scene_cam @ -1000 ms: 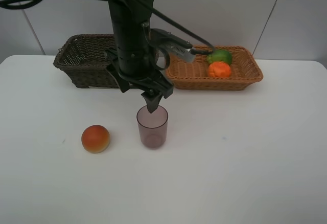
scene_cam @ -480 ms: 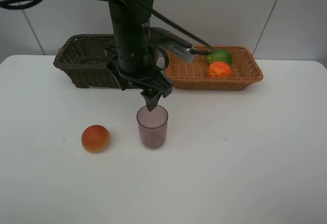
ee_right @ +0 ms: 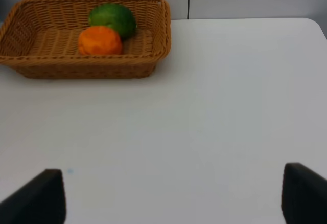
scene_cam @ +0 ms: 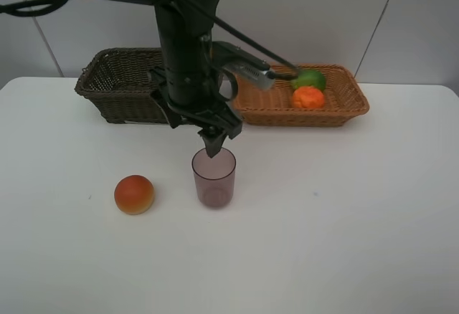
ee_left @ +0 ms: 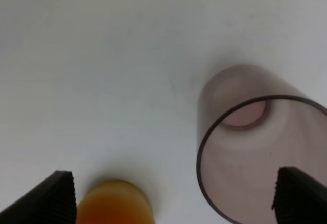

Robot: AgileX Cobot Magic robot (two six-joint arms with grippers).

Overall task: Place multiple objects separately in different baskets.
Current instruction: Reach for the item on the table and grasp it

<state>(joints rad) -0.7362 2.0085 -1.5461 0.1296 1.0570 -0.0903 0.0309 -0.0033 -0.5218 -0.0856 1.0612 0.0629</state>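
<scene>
A translucent purple cup (scene_cam: 214, 178) stands upright on the white table. My left gripper (scene_cam: 214, 144) hangs open just above its far rim. In the left wrist view the cup (ee_left: 258, 152) lies toward one fingertip (ee_left: 301, 196) of the left gripper (ee_left: 173, 198), and a red-orange round fruit (ee_left: 113, 203) sits nearer the other. That fruit (scene_cam: 134, 194) rests left of the cup. A green fruit (scene_cam: 308, 79) and an orange tangerine (scene_cam: 308, 97) lie in the light tan basket (scene_cam: 301, 117). My right gripper (ee_right: 171, 193) is open and empty, facing the tan basket (ee_right: 87, 70).
A dark brown basket (scene_cam: 122, 106) stands at the back left, partly hidden behind the left arm. A wall runs close behind both baskets. The right arm does not show in the high view.
</scene>
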